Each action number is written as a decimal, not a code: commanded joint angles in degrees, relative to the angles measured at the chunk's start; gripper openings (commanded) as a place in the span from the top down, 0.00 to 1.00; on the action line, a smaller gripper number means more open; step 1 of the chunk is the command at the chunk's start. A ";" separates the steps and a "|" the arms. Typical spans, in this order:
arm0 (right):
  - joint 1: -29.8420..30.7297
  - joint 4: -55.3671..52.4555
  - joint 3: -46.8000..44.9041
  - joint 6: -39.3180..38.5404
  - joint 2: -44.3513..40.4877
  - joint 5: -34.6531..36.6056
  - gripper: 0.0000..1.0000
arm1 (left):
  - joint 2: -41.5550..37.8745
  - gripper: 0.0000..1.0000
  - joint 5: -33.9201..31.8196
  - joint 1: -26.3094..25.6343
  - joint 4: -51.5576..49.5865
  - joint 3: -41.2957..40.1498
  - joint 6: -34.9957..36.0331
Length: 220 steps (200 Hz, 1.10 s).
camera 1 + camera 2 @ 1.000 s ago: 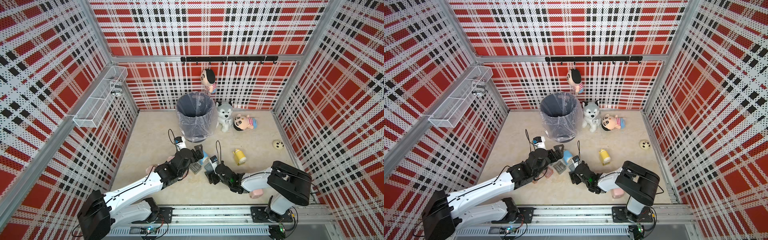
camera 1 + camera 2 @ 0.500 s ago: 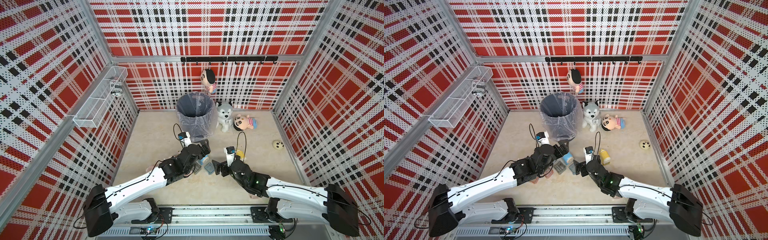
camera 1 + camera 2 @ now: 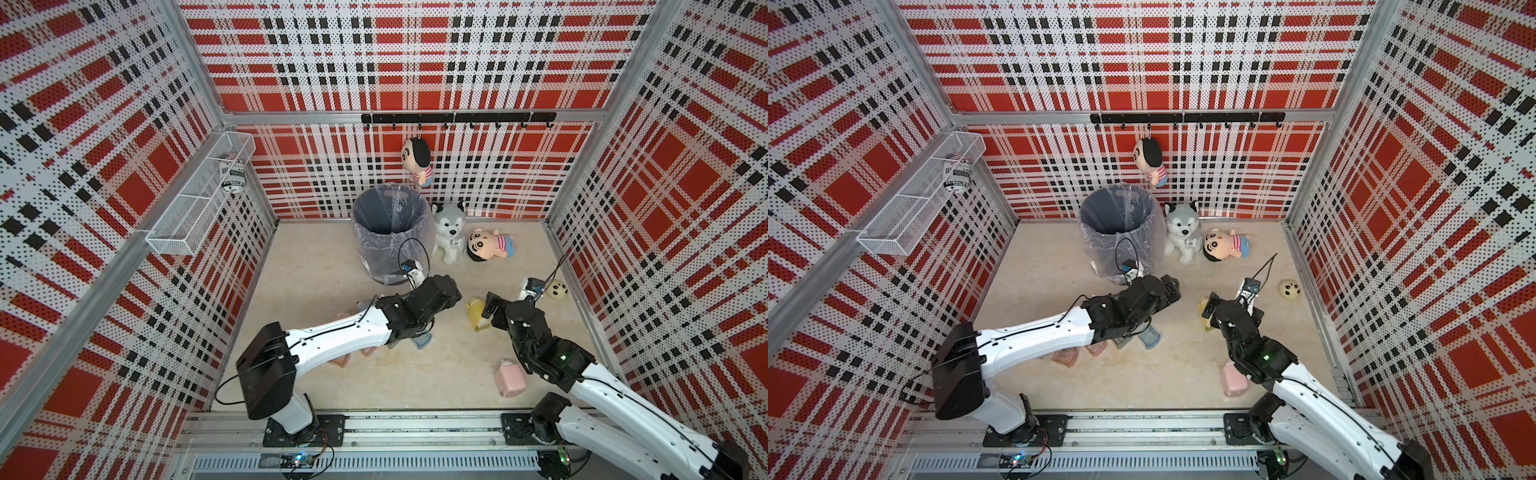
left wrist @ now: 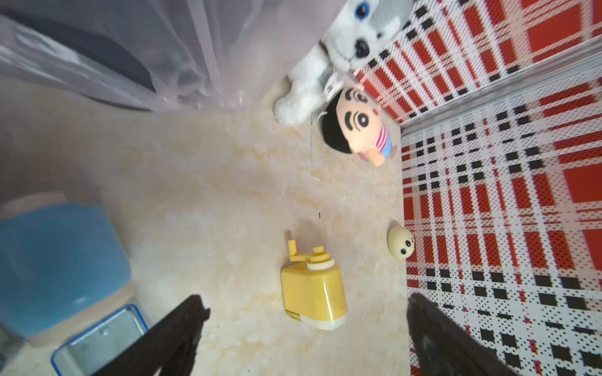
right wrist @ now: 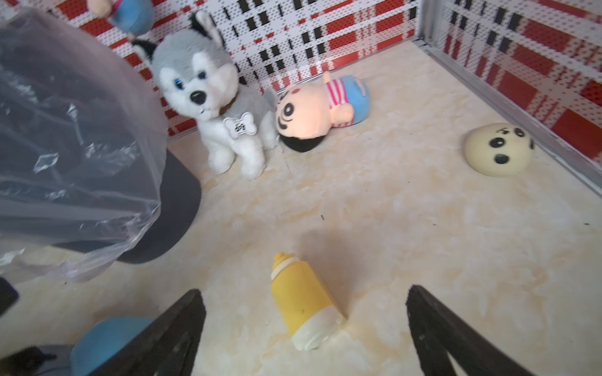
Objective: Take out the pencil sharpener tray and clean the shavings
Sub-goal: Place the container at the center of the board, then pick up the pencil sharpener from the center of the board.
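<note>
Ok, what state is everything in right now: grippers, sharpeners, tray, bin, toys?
Left gripper: open, empty.
Right gripper: open, empty.
Yellow sharpener: lying on its side, not gripped.
Blue sharpener: on the table, blurred.
Blue-rimmed tray: out, lying beside the blue sharpener.
Pink sharpener: on the table, untouched.
Bin: upright, bag-lined, top open.
Husky plush: sitting upright.
Boy doll: lying down.
Second doll: hanging from the hook rail.
</note>
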 commanded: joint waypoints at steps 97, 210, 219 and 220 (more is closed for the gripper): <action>-8.20 -6.47 -3.07 3.02 -13.09 0.14 0.00 | 38.36 0.02 12.09 -2.35 -33.37 47.28 -6.70; -8.26 -6.88 -5.63 4.03 -17.02 -2.11 0.00 | 47.34 0.22 11.55 -0.33 -38.72 55.51 -5.82; -8.24 -6.75 -5.61 3.98 -16.74 -2.26 0.00 | 47.27 0.25 11.52 -0.28 -38.74 55.51 -5.84; -8.21 -6.75 -5.60 3.96 -16.74 -2.27 0.00 | 47.26 0.26 11.51 -0.28 -38.74 55.51 -5.82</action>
